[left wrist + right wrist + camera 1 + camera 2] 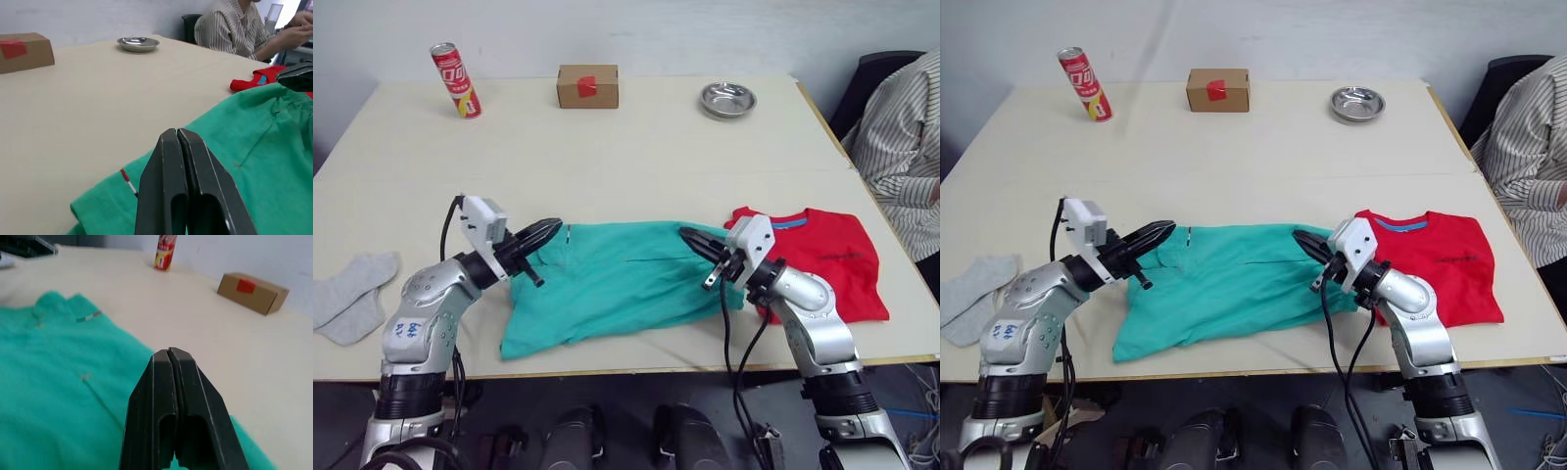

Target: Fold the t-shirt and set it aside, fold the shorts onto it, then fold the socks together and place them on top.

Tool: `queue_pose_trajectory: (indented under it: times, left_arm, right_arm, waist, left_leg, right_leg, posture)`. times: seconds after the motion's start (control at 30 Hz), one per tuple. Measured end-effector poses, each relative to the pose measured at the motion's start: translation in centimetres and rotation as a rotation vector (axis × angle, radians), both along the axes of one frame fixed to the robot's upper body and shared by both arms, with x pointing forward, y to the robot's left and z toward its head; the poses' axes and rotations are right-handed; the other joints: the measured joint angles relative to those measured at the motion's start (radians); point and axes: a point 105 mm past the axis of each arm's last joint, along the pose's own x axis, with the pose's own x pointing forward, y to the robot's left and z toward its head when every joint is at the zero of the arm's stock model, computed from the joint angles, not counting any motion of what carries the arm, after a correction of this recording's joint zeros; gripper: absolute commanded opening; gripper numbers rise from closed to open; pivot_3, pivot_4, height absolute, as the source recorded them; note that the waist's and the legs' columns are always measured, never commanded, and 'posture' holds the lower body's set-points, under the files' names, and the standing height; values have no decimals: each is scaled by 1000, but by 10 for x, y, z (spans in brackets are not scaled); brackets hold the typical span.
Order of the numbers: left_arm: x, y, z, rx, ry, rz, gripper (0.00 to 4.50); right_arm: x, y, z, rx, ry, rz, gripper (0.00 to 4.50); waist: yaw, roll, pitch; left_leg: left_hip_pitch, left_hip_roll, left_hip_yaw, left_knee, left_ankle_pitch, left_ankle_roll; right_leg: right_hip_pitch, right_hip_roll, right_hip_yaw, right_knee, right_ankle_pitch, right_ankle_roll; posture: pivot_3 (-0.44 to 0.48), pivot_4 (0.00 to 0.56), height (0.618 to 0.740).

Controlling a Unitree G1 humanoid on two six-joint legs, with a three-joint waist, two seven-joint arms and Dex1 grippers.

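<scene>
The shorts (612, 282) lie spread flat on the desk (607, 147) directly in front of me, between my two claws, their near hem close to the desk's front edge. My left claw (545, 231) sits over the shorts' far left corner, fingers pressed together with no cloth visibly caught between them in the left wrist view; a small red-and-white tag (128, 181) shows on the cloth just beside the fingertips. My right claw (690, 238) sits over the shorts' far right corner, fingers likewise pressed together, tips above the teal cloth; I cannot tell whether either claw touches the fabric.

The t-shirt (822, 259) lies folded flat just to the right of the shorts, its left edge touching or slightly under the shorts' right edge beneath my right forearm, its blue neckband toward the far side. The socks (350, 296) lie at the left edge of the desk, well apart from the shorts, one overlapping the other.

The far half of the desk is largely open. Along its far edge stand a red can (456, 80) at the left, tilted, a cardboard box with red tape (587, 86) in the middle, and a small metal dish (727, 99) toward the right. A person in a striped shirt (906, 147) sits by the desk's right edge, near the t-shirt
</scene>
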Motion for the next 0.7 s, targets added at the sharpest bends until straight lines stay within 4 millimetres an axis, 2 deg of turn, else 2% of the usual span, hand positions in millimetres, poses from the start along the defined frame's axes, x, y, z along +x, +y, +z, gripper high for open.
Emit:
queue_pose_trajectory:
  times: [0.1, 0.17, 0.23, 0.3, 0.37, 0.5, 0.6, 0.7]
  left_arm:
    - [8, -34, -21, 91, 26, -94, 38]
    - [13, -52, -37, 118, 51, -118, 38]
    - [19, -63, -56, 147, 86, -100, 38]
    - [24, -62, -74, 187, 114, -50, 38]
    - [26, -59, -75, 189, 100, -10, 38]
    - [28, -39, -77, 139, 123, 91, 38]
    - [26, -27, -77, 145, 125, 120, 38]
    - [22, -24, -76, 113, 125, 110, 38]
  right_arm:
    - [3, 1, -8, -100, -55, -52, 0]
    - [8, -2, -15, -98, -60, -116, 0]
    - [13, -6, -25, -71, -40, -186, 0]
    - [16, -19, -36, -47, -10, -263, 0]
    - [18, -34, -40, -29, 0, -334, 0]
    - [21, -66, -49, 4, 34, -437, 0]
    - [20, -85, -42, 64, 34, -472, 0]
    - [10, -86, -27, 249, 110, -392, 0]
  waist:
    - [-3, 0, 0]
    - [-5, 0, 0]
    - [-10, 0, 0]
    - [-16, 0, 0]
    - [-17, 0, 0]
    - [-18, 0, 0]
    - [-18, 0, 0]
    - [-17, 0, 0]
  left_leg:
    - [0, 1, 1, 0, 1, -1]
    - [0, 1, 1, 0, 3, 3]
    - [0, 1, 1, -1, 3, 3]
    - [0, 1, 0, -1, 4, 3]
    - [1, 1, 0, 0, 4, 3]
    - [3, 2, 0, -1, 4, 3]
    - [4, 2, -1, -1, 4, 3]
    - [3, 2, -1, -2, 4, 3]
  right_leg:
    - [0, 1, 0, 0, 0, 0]
    - [-1, 1, 0, 0, 0, 0]
    - [-1, 2, 0, 0, 0, 0]
    - [-1, 1, 0, 0, 0, 0]
    - [0, 1, 1, 1, 0, 0]
    - [1, 1, 1, 2, 0, 0]
    - [1, 1, 1, 2, 0, -1]
    - [1, 1, 1, 2, -1, -1]
  posture:
    - [0, 150, 740]
    - [0, 150, 740]
    - [0, 150, 740]
    - [0, 150, 740]
    - [0, 150, 740]
    - [0, 150, 740]
    - [0, 150, 740]
    - [0, 150, 740]
